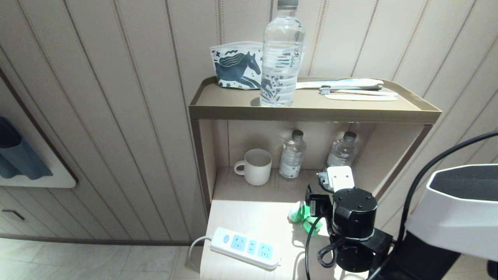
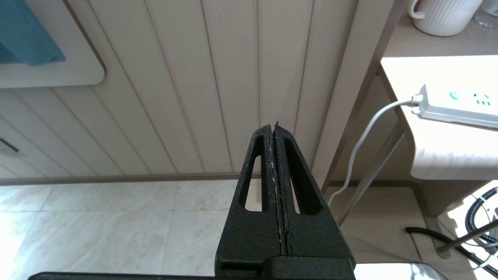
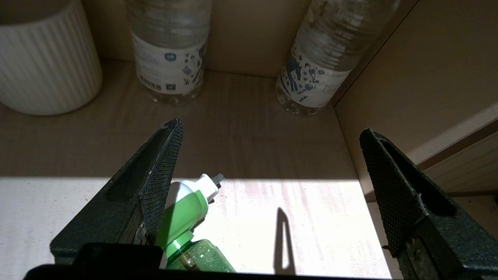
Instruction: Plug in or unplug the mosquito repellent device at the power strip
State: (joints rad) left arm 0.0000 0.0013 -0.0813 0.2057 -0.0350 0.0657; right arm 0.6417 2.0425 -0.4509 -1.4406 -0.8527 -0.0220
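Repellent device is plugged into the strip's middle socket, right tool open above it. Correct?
Not plugged in. The head view shows the strip with all its sockets bare, and the device lying on its side on the tabletop apart from it. The right tool is open above the device, as the right wrist view shows.

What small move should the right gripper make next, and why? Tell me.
Probably lift the right gripper straight up and away. Its fingers stand wide open, and the mosquito repellent device lies on its side on the table, beside one finger, apparently not gripped. The power strip shows nothing plugged in. The left gripper hangs shut beside the table.
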